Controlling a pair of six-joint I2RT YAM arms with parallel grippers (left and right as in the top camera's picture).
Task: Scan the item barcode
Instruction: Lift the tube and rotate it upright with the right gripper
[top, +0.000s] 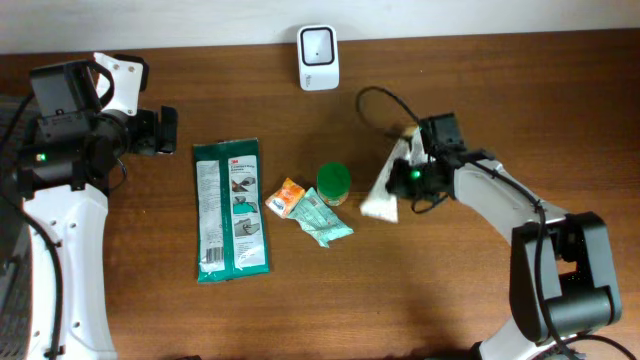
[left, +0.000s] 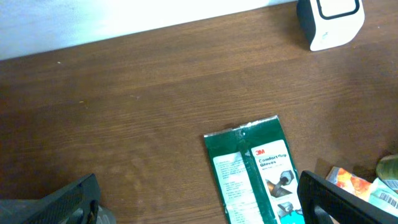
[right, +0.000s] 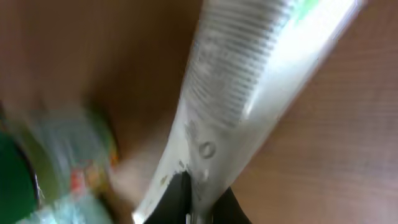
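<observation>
At three o'clock of the green jar (top: 334, 182), the right gripper (top: 413, 168) pinches only an edge of the white packet (top: 383, 197), which may slip or fold before reaching the scanner (top: 318, 58) at twelve o'clock; the left gripper (top: 166, 130) stands spread.

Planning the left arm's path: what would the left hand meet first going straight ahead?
Likely the near end of the green pack; the left hand points roughly at it, though it may pass just beside or above.
</observation>
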